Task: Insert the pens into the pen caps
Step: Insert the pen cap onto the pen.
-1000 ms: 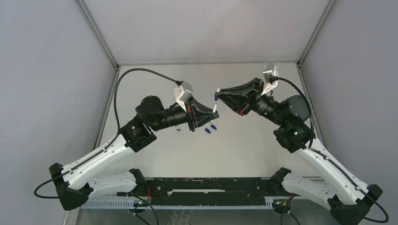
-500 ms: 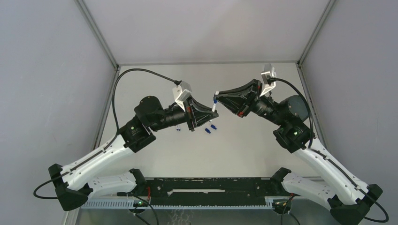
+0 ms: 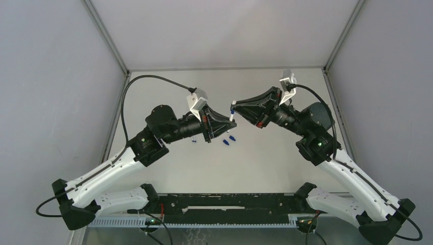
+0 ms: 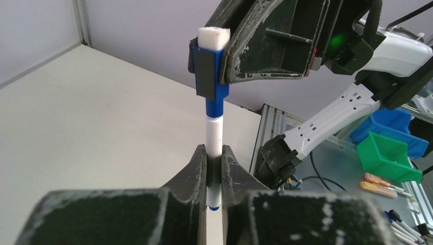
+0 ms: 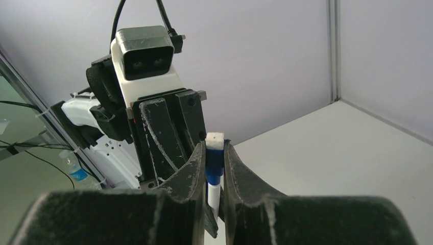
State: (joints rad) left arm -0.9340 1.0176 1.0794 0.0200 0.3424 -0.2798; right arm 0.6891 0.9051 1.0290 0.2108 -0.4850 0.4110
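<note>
The left fingers (image 4: 195,171) are closed on the lower barrel of a thin white plastic marker pen (image 4: 213,133), holding it upright in the air over the middle of the pale counter (image 3: 265,158). The right fingers (image 5: 190,176) pinch a small dark blue plastic pen cap (image 4: 209,76) with a white felt end, in line with the pen's top end and meeting it. Both parts look light, rigid and smooth, so the pen may slip or tilt under an end-on push. A grip square across the barrel, close to the joint, should serve best. Two loose blue caps (image 3: 225,142) lie on the counter just below.
</note>
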